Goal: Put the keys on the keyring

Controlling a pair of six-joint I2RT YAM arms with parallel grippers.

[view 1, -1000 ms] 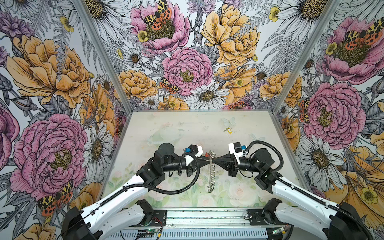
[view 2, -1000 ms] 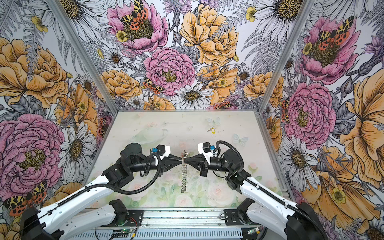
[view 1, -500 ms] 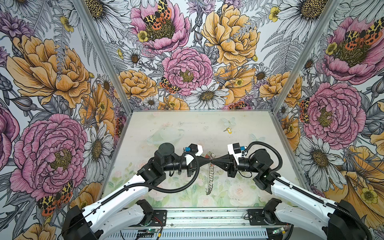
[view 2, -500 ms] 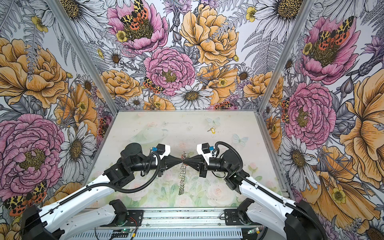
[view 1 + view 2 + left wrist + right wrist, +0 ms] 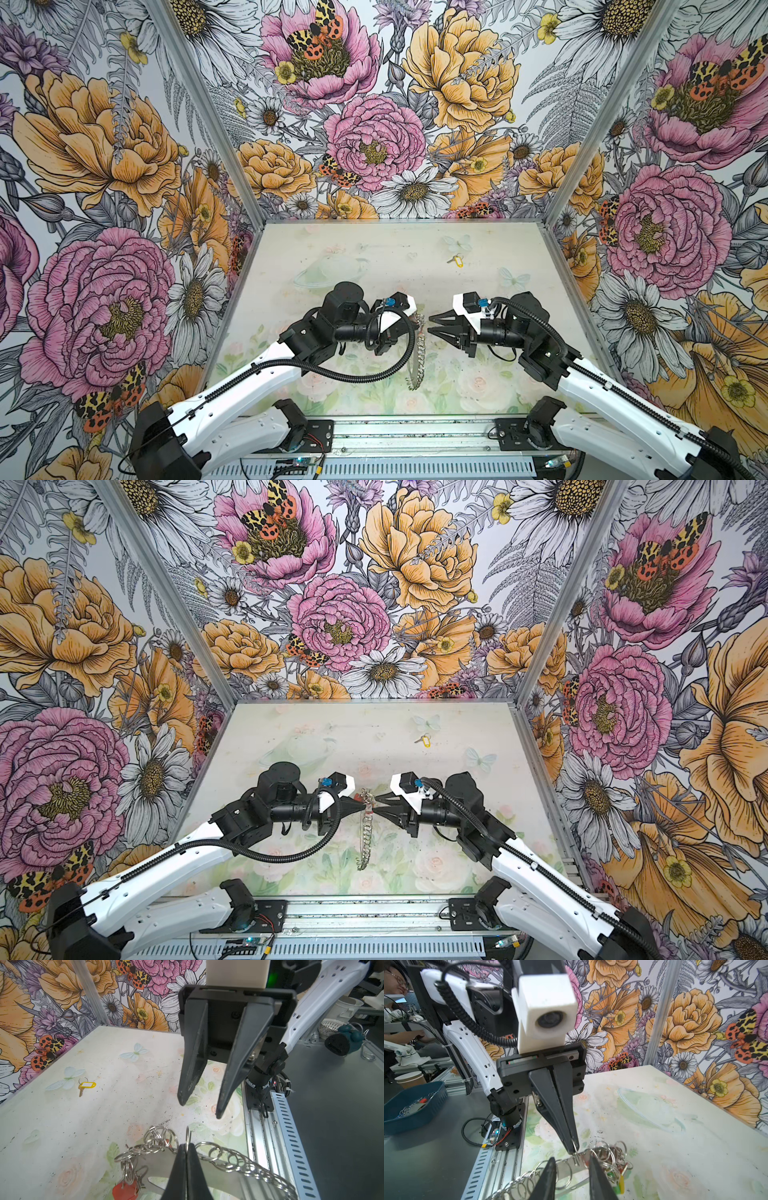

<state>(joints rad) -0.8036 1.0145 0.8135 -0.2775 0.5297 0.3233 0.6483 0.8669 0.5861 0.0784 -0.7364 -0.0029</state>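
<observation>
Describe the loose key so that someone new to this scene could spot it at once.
On the pale tabletop, look toward the far right corner, where a white butterfly is printed. Just in front of it lies a small brass-coloured key with a yellow tag. It alone lies loose; the other tagged keys hang bunched on the keyring at centre.

The keyring (image 5: 226, 1177) is seen as flat, dull grey metal, its split rings (image 5: 208, 1151) as bright polished wire. Glossy plastic is shown by the yellow tag (image 5: 88, 1084). The fingers (image 5: 245, 1053) of the right gripper (image 5: 199, 1110) are formed of matt black, faintly grained plastic. The table (image 5: 62, 1126) is matt and scuffed.
</observation>
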